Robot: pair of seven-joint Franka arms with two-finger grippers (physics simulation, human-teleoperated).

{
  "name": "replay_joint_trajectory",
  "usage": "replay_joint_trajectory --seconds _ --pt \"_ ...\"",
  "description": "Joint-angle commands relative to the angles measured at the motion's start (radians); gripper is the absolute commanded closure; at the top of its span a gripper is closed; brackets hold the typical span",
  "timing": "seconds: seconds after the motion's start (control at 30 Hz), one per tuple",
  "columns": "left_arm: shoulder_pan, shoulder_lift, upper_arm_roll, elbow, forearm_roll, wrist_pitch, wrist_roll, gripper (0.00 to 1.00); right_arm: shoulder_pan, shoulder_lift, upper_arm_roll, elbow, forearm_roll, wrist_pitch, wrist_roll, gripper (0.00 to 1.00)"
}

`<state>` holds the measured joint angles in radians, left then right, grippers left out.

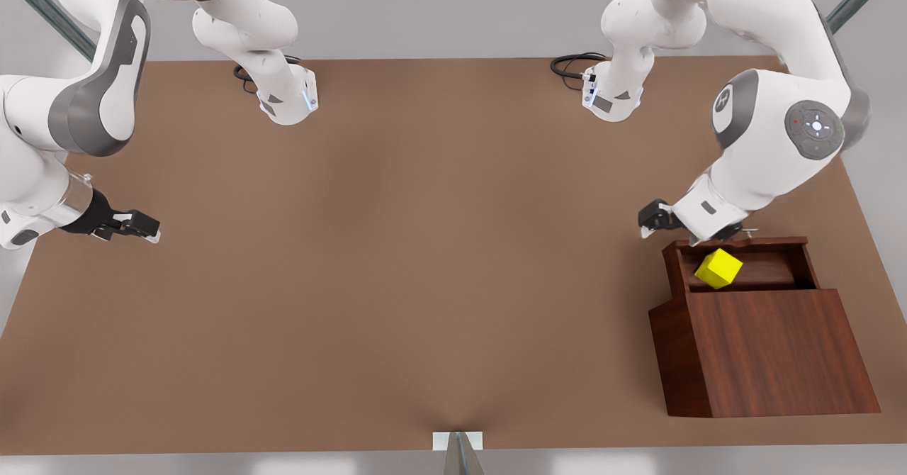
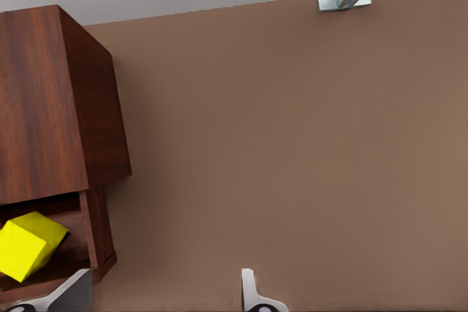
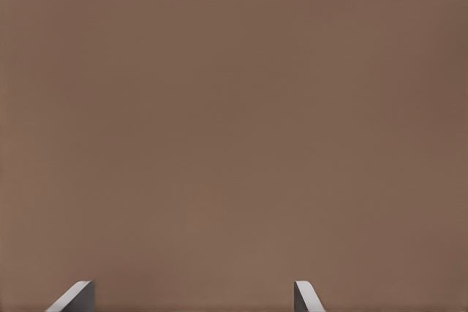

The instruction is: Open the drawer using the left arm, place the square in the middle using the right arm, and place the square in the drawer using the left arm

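The yellow square [image 1: 718,269] lay tilted inside the pulled-out drawer [image 1: 751,271]. The left hand [image 1: 655,221] hovered beside the drawer, fingers spread, empty. The right hand [image 1: 145,228] waited over the bare surface [image 1: 397,248], also spread, empty.

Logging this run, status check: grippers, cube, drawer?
Left gripper open, empty, beside the drawer. Right gripper open, waiting at the table's far side. Yellow cube tilted inside the open drawer. Nothing obstructing.
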<state>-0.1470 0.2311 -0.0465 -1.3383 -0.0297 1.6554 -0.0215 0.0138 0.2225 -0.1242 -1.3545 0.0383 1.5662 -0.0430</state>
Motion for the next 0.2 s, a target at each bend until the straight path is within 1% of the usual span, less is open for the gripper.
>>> replay_joint_trajectory --seconds 0.0,0.07,0.17 --pt "-0.002 -0.010 -0.007 -0.013 0.126 0.010 0.000 0.00 0.000 0.000 0.000 0.000 0.000 0.000 0.000 0.00" --pt "-0.002 -0.049 -0.010 -0.070 0.128 0.036 0.000 0.00 0.000 0.000 0.000 0.000 0.000 0.000 0.000 0.00" --pt "-0.002 -0.050 -0.010 -0.078 0.132 0.043 0.000 0.00 0.000 0.000 0.000 0.000 0.000 0.000 0.000 0.00"
